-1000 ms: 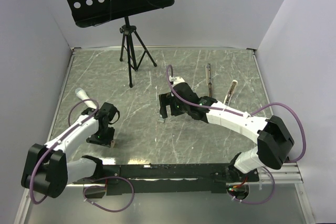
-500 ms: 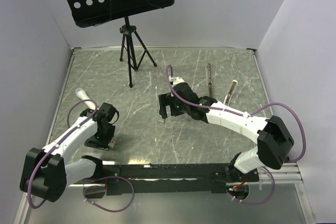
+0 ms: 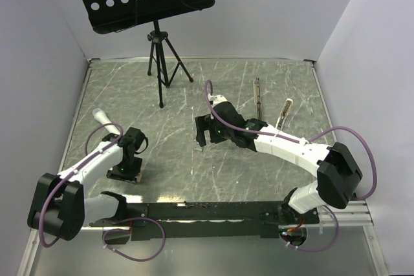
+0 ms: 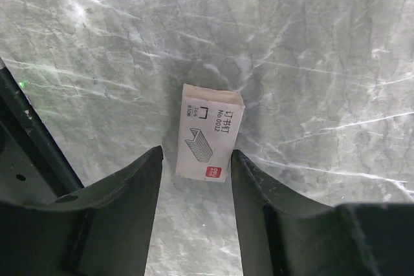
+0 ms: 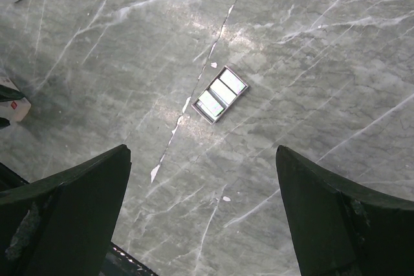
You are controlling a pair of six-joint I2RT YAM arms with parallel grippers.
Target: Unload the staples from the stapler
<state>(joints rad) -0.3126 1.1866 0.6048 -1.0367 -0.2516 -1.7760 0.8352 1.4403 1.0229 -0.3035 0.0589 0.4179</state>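
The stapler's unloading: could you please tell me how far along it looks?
Looks done: short grey metallic staples lie in a small open tray on the marbled table, apart from the slim pale-grey stapler. In hand: nothing; the right gripper hangs open above them, the left gripper open around a small white staple box. Left: unclear; the stapler's inside isn't visible.

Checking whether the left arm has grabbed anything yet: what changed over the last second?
The left tool lowered slightly toward the table top. It stands open astride the staple box, not gripping it. Nothing was taken or released. The right tool, the staples beneath it and the stapler stayed put.
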